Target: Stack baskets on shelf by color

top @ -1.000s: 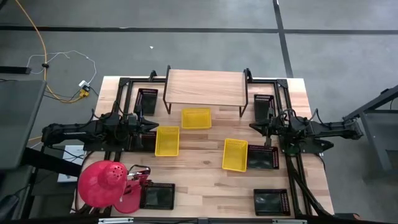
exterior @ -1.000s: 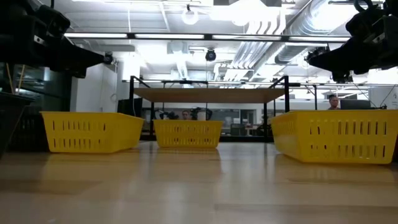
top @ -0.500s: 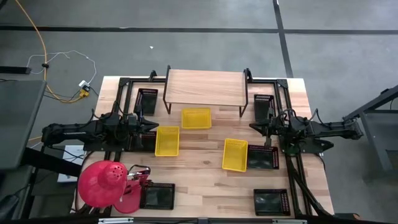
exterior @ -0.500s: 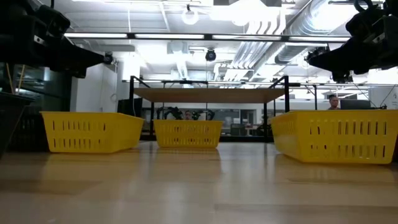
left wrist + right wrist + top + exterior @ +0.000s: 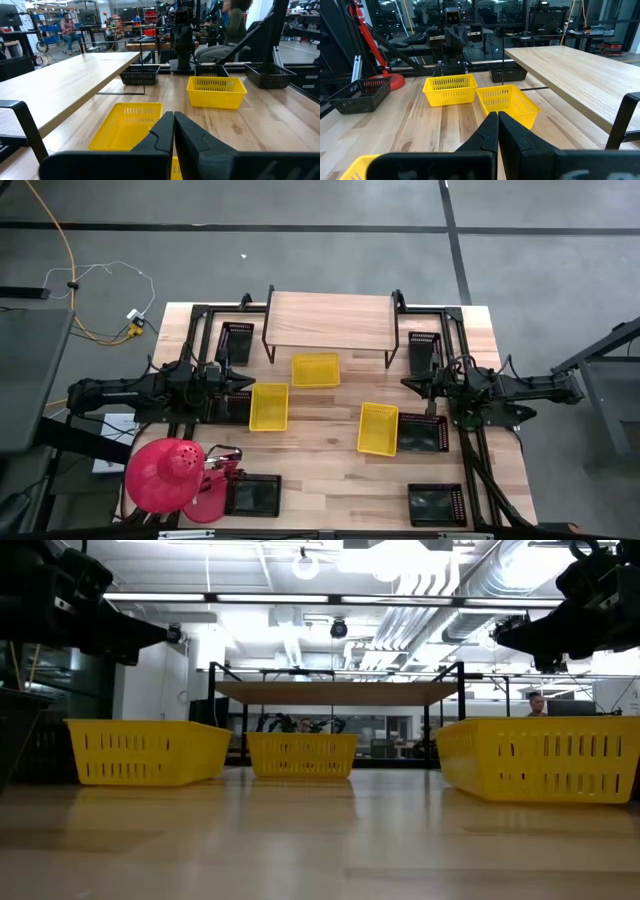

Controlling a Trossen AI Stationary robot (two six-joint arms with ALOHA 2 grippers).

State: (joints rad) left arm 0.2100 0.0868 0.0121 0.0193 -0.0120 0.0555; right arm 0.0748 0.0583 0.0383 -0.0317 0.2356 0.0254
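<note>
Three yellow baskets rest flat on the tabletop: one (image 5: 315,370) just in front of the shelf (image 5: 330,320), one (image 5: 268,407) at centre left, one (image 5: 378,428) at centre right. Black baskets sit at the shelf's left (image 5: 236,340) and right (image 5: 425,350) ends, beside the right yellow one (image 5: 422,433), and at the near edge (image 5: 252,495) (image 5: 436,505). My left gripper (image 5: 248,385) (image 5: 173,119) hovers shut and level above the table's left side. My right gripper (image 5: 407,383) (image 5: 497,119) hovers shut and level on the right. Both hold nothing.
A red lamp-like stand (image 5: 165,475) occupies the near left corner. Black metal frame rails (image 5: 200,350) run along both table sides under the arms. The shelf's plank top (image 5: 65,85) is bare. A person (image 5: 235,25) sits beyond the table's right side.
</note>
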